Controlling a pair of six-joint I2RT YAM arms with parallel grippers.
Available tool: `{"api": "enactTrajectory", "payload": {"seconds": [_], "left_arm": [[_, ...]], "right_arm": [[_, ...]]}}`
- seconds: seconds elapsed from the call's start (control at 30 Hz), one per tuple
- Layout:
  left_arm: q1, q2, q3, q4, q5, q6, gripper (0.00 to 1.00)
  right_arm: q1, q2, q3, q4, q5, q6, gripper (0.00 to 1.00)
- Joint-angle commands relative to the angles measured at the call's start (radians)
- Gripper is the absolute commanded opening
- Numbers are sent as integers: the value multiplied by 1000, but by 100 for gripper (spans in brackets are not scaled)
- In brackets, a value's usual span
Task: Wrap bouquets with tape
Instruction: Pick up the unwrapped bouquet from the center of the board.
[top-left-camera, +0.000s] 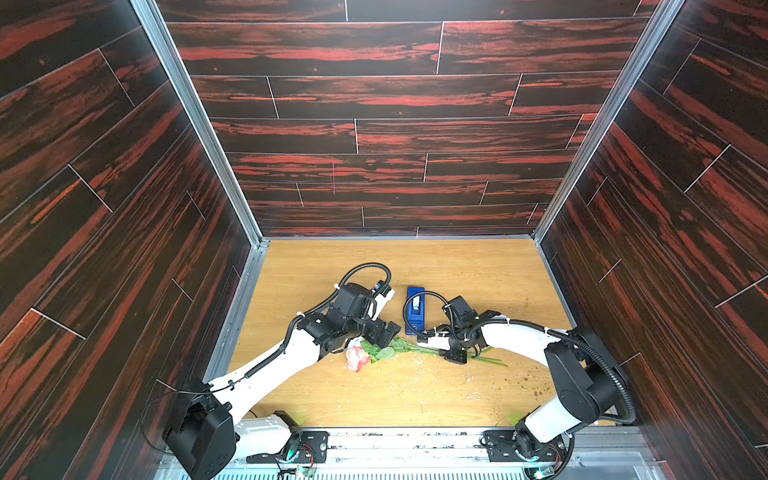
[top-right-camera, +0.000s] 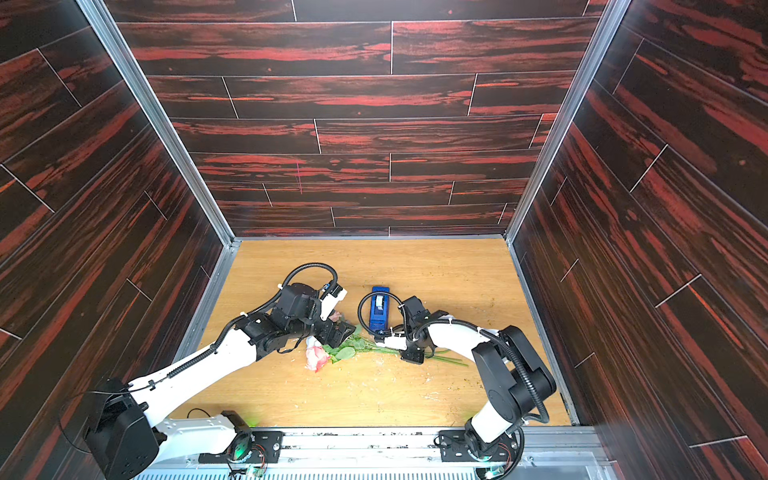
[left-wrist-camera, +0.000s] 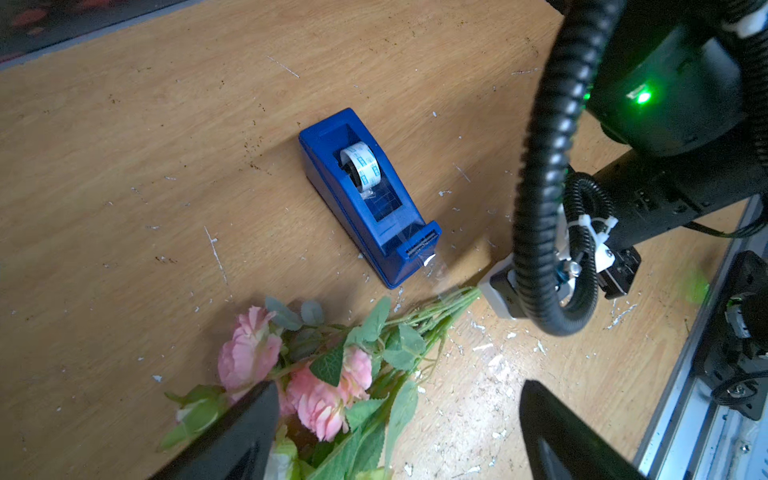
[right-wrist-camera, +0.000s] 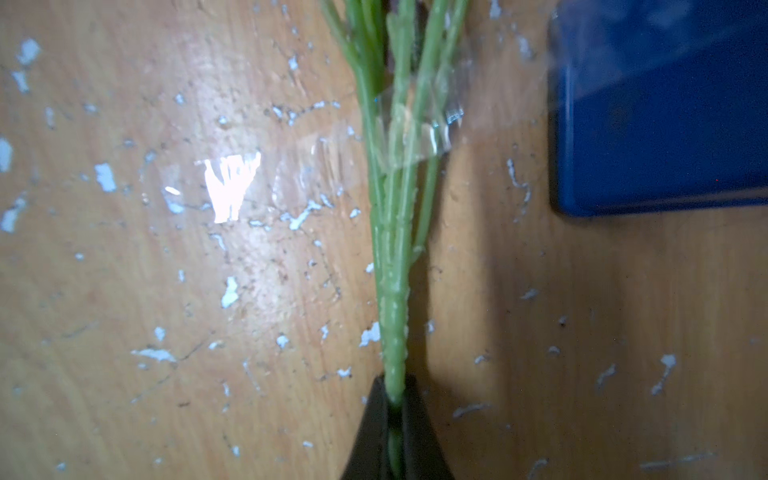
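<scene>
- The table (top-left-camera: 457, 266) was pale wood, boxed in by dark red-streaked walls and dotted with white flecks (right-wrist-camera: 106, 176).
- The left arm (top-left-camera: 266, 370) and right arm (top-left-camera: 519, 332) reached inward from the near edge and met around the middle of the table.
- The bouquet (top-left-camera: 374, 353) lay flat between them, with its pink blooms (left-wrist-camera: 249, 353) toward the left arm and its green stems (right-wrist-camera: 392, 249) running under the right arm.
- The dispenser (left-wrist-camera: 365, 199), blue, stood on the table just beyond the stems, with its cutter end nearest them.
- The left claw (left-wrist-camera: 399, 388) hung released, its fingers (left-wrist-camera: 232, 436) spread wide above the blooms and leaves, grasping nothing.
- The right claw (right-wrist-camera: 395, 399) was clenched on the gathered stems close to the tabletop.
- The roll (left-wrist-camera: 361, 164), whitish with blue print, sat in the dispenser's well.
- A clear strip (right-wrist-camera: 411, 133) of tape crossed the stems near the dispenser, and its other end lay shiny on the wood.
</scene>
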Motion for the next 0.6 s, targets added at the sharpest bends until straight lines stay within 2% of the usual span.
{"api": "enactTrajectory", "payload": {"seconds": [0.0,0.17,0.3,0.57], "left_arm": [[-1,-42,-19,12,8,-27,94],[-2,-63,-40,30,18,-51,94],[-15,-80,-66,39,7,-79,93],[-99,-117,-113,62,-53,-130,93]], "right_arm": [[6,30,-78,-38,23,-7,0],[5,-78,-68,-37,-57,4,0],[6,-110,-32,-50,-119,12,0],[8,-158,-8,-65,-187,5,0]]}}
